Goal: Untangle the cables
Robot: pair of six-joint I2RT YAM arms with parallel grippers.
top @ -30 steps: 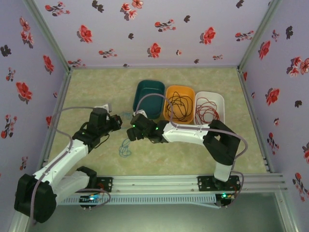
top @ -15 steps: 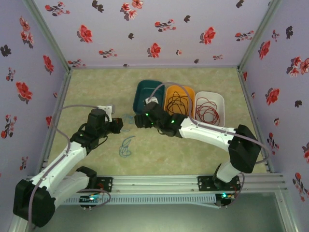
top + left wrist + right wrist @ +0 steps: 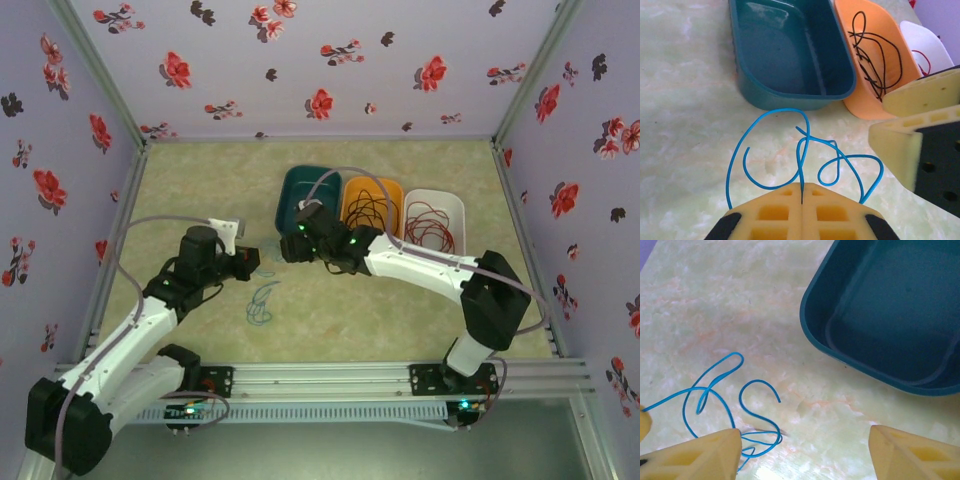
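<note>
Left gripper (image 3: 801,192): fingers pressed flat together, clamped on one strand of the blue cable (image 3: 782,109), which runs straight down into the seam between the pads.

Blue cable: it spreads out just ahead of the left gripper in several loose, crossing loops that hang above the pale marbled table (image 3: 715,300). From overhead, a blue-teal coil also lies on the base side of both grippers.

Right gripper (image 3: 804,432): fingers partly open and gripping nothing, held well above the table. The cable's loops lie beside one of its fingers, and one strand runs right along that finger's edge; whether they touch cannot be told.

The pair: from overhead the two grippers point toward each other and stand close together. In the left wrist view the right gripper's yellow fingers sit just to one side of the cable loops.

Teal tray (image 3: 790,102): it sits just beyond the loops ahead of the left gripper. Its rounded corner lies ahead of the right gripper, on the side away from the cable.

Orange tray (image 3: 865,107): it sits against the teal tray's far side from the left gripper and holds a looped black cable (image 3: 372,218).

White tray (image 3: 450,200): last in the row, farthest from both grippers, with a red cable (image 3: 430,225) coiled inside.
</note>
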